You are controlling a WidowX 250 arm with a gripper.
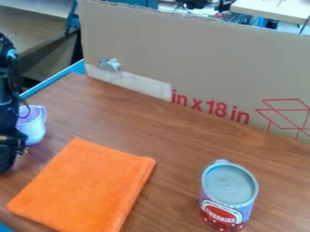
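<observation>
Red-printed cardboard (200, 59), labelled can (226, 204), orange cloth (84, 183), cup (35, 128) near tool (12, 147)

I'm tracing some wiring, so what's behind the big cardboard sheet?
Above the top edge of the cardboard sheet, a pale tabletop and some cables show. Anything lower behind it is covered and can't be seen.

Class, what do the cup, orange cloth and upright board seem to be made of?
Cup: plastic or perhaps ceramic, given its smooth, pale wall. Cloth: matt fabric, probably towelling, from its fuzzy surface. Board: dull brown cardboard, by its ragged top edge.
</observation>
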